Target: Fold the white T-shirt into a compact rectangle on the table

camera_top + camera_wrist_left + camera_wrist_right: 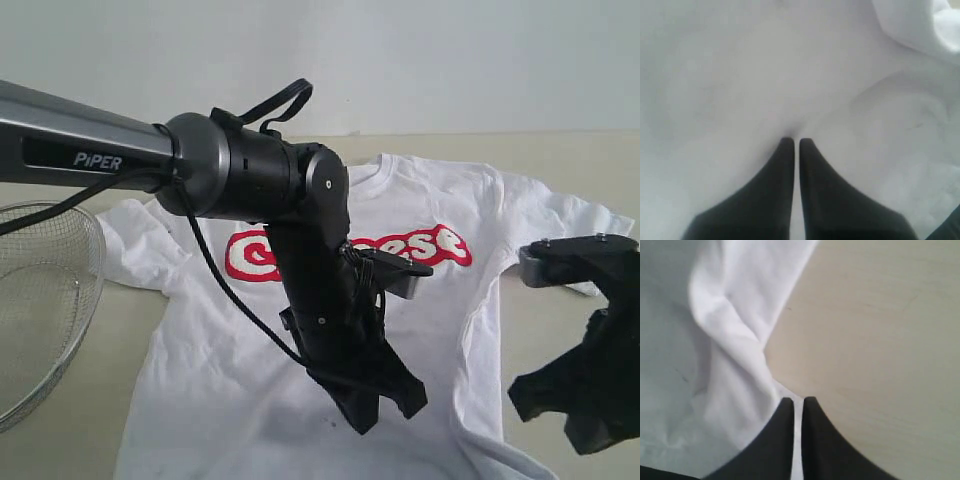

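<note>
Now: broad pale table (590,165). The white T-shirt (220,350) lies spread on it, print up. Wire basket (40,300) sits beside its left sleeve. Left gripper (796,142) is pinched together on shirt cloth; right gripper (798,402) is shut in the air beside the shirt's edge.

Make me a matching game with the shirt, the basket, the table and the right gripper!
Things:
1. shirt
2. basket
3. table
4. right gripper

Matches:
A. pale beige
B. black, shut in the air beside the shirt's edge
C. wire mesh
D. white with a red print

Pairs: 1-D, 2-C, 3-A, 4-B
</note>
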Controlling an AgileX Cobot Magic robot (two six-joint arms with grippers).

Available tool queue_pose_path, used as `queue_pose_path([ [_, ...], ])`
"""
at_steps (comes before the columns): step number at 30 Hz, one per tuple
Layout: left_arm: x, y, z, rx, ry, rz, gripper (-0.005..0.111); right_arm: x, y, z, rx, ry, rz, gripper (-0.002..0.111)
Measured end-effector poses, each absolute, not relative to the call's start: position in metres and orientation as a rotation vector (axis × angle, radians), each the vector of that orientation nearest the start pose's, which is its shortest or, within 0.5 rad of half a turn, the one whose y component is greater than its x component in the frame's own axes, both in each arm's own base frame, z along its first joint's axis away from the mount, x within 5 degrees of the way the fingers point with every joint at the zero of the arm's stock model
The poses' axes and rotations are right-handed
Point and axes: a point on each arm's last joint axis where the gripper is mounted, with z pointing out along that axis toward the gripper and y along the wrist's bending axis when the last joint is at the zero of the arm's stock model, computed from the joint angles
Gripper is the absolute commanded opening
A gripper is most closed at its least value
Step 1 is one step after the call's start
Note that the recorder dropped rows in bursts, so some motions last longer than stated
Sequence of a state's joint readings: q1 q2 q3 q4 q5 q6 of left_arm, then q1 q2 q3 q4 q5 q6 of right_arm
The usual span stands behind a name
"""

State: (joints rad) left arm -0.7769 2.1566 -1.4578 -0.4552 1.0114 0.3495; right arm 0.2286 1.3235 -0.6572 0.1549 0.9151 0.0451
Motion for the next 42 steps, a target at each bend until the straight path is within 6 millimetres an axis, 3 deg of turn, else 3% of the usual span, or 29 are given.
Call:
queue_pose_path([
  [4,0.266,-0.309,0.127,1.359,2.917,-0.585,0.005,0.187,0.053,0.197,-0.153,3.114,0.163,0.000],
  [11,0.266,-0.309,0.127,1.359,2.917,-0.585,0.005,0.170,0.063,0.184,-0.191,3.168,0.395,0.000],
  [17,0.266,-0.309,0.127,1.359,2.917,-0.585,0.005,0.159,0.062,0.171,-0.194,3.201,0.425,0.000],
  [25,0.265,-0.309,0.127,1.352,2.920,-0.595,0.005,0.165,0.062,0.149,-0.167,3.254,0.392,0.000],
  [30,0.265,-0.309,0.127,1.353,2.920,-0.594,0.005,0.170,0.060,0.137,-0.145,3.289,0.328,0.000],
  [35,0.265,-0.309,0.127,1.356,2.923,-0.594,0.005,0.171,0.050,0.126,-0.089,3.353,0.115,0.000],
  [42,0.265,-0.309,0.127,1.358,2.926,-0.595,0.005,0.172,0.044,0.125,-0.042,3.359,-0.011,0.000],
])
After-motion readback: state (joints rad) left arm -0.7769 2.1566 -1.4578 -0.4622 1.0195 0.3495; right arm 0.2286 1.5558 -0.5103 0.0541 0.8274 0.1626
